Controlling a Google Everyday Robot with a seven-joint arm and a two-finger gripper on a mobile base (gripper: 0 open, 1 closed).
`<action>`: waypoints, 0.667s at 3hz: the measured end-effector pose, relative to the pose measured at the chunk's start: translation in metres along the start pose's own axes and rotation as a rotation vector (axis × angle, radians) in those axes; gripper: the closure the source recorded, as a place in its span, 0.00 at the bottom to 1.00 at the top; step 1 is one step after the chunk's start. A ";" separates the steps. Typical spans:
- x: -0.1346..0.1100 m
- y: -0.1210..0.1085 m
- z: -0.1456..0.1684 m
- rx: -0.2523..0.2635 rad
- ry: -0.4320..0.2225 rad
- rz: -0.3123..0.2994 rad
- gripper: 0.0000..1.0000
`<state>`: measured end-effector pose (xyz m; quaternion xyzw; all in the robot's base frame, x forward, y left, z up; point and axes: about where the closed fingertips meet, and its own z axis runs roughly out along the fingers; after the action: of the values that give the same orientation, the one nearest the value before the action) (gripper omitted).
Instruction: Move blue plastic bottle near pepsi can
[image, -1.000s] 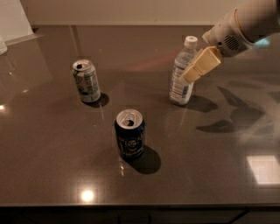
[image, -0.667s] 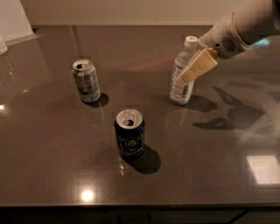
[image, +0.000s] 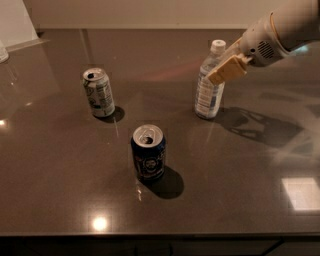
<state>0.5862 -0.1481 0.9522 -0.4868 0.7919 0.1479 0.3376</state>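
while the blue plastic bottle (image: 207, 97) and both cans stand exactly where they were a second ago, the gripper (image: 226, 71) has crept a little further left, and its tan pad now overlaps the bottle's upper right shoulder, just under the white cap. whether the jaws are open around the bottle or already closed on it cannot be told from this angle. the bottle stands upright toward the back right of the tabletop (image: 60, 175), so the approach looks nearly finished and the carry itself not yet begun. the pepsi can (image: 148, 155) stands upright nearer the front, well apart from the bottle, with bare dark surface all the way between them. the white-and-green can (image: 98, 92) sits off to the left, clear of that line. the room on the pepsi can's right and behind it looks like the safest place to set down; its front side lies closer to the tabletop's front edge and leaves less margin. the bottle is tall and light-looking, so a drag with a high grip could tip it.
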 end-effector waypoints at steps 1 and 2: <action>-0.006 0.008 -0.006 -0.021 -0.002 -0.011 0.79; -0.012 0.021 -0.021 -0.060 -0.003 -0.041 0.99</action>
<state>0.5633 -0.1418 0.9740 -0.5127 0.7764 0.1654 0.3272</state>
